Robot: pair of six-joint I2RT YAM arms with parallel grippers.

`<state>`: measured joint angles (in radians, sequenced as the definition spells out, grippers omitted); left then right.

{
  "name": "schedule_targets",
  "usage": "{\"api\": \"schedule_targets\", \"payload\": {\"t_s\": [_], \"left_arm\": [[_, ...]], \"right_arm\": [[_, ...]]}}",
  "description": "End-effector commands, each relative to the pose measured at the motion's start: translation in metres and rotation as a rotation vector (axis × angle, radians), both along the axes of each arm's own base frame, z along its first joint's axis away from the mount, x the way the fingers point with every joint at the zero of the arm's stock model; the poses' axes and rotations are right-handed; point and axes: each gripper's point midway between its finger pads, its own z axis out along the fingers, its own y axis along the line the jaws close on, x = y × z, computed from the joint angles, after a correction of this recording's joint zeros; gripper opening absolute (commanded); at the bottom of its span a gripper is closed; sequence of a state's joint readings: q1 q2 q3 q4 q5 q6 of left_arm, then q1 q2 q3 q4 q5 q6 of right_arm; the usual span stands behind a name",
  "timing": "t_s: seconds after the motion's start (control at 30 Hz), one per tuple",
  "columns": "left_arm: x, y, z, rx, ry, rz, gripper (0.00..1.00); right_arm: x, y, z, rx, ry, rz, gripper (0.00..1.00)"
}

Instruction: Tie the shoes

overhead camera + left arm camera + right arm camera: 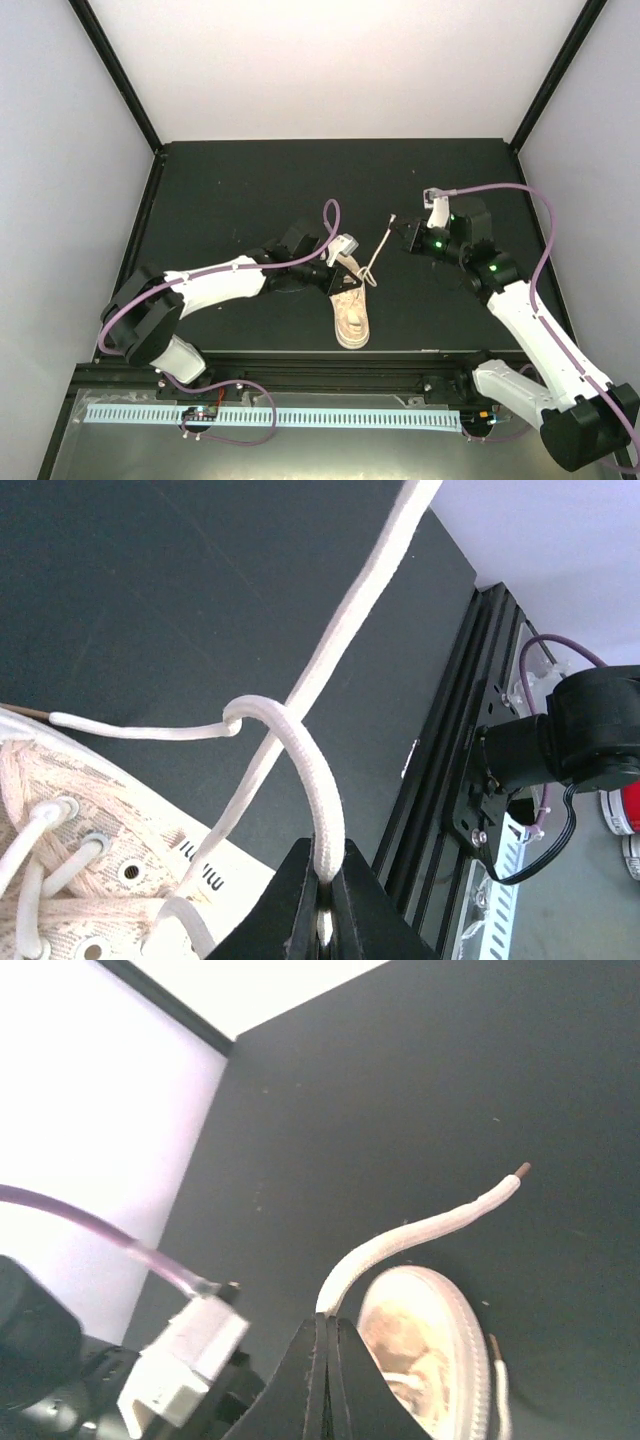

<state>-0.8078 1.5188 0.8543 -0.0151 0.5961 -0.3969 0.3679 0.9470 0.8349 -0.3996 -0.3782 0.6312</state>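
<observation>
Sneaker (352, 318) beside L claw (322, 865), pinching lace loop (305, 765), R claw (322, 1322) apart, clamped on lace end (420, 1232)

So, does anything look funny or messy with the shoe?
Nothing is broken or spilled. The shoe sits sole-down, but its laces are only loosely crossed, not tied. The left pincer pinches one lace, and the right pincer pinches the other near its tip.
</observation>
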Motion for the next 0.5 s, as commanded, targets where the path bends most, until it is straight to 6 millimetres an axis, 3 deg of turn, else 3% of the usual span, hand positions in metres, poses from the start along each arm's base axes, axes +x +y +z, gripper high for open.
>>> {"api": "schedule_targets", "payload": {"t_s": [0.0,0.27,0.47], "left_arm": [[0.004,-0.010,0.020,-0.064,-0.030,-0.069,0.05],[0.012,-0.013,0.011,-0.069,0.014,-0.069,0.07],[0.028,-0.010,0.012,-0.054,-0.011,0.001,0.15]], "right_arm": [[0.008,0.023,0.026,0.043,-0.067,0.083,0.02],[0.016,0.035,0.028,0.050,-0.075,0.127,0.02],[0.012,0.037,0.025,0.052,-0.068,0.147,0.02]]}}
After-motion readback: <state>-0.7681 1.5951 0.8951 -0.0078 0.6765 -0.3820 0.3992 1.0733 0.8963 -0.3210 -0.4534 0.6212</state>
